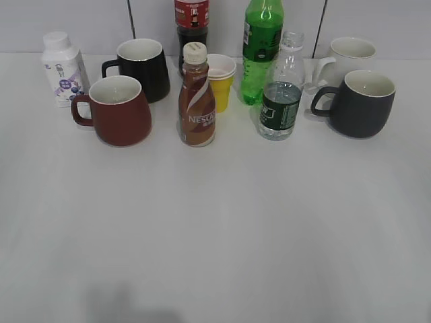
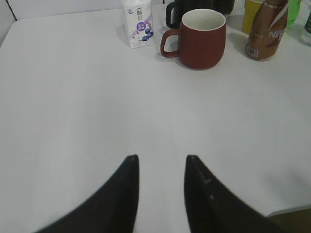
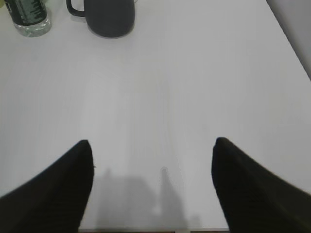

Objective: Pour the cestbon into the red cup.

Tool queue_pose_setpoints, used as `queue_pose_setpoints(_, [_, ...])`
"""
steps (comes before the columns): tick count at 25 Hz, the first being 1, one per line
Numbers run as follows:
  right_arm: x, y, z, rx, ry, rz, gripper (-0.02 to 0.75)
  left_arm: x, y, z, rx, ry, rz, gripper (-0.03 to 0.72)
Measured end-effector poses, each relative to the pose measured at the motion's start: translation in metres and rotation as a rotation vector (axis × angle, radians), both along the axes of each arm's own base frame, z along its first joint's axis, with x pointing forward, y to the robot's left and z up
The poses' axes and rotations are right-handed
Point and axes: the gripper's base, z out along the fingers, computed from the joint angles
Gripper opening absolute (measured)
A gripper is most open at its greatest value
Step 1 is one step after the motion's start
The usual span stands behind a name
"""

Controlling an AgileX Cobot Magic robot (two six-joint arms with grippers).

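Exterior view: four mugs – red cup (image 1: 120, 111) at left, black mug (image 1: 143, 69) behind it, dark grey mug (image 1: 360, 103) and white mug (image 1: 345, 59) at right. Five bottles incl. cestbon (image 1: 281, 91), uncapped, center-right; one yellow cup (image 1: 221, 82). White table (image 1: 215, 229), grey wall. Left gripper (image 2: 160, 167) slightly parted, right gripper (image 3: 151, 150) spread wide, both holding nothing.

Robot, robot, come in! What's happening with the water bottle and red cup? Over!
Left gripper and right gripper open, empty. Cestbon upright, untouched. Nescafe bottle stands between it and red cup.
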Motion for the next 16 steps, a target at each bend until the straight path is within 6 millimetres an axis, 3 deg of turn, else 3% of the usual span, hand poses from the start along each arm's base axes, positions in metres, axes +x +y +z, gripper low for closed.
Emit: queue_pose_setpoints(16, [0.0,0.0,0.0001,-0.001,-0.001,0.001,0.567,0.0,0.0,0.0,0.0,0.0,0.0,0.246])
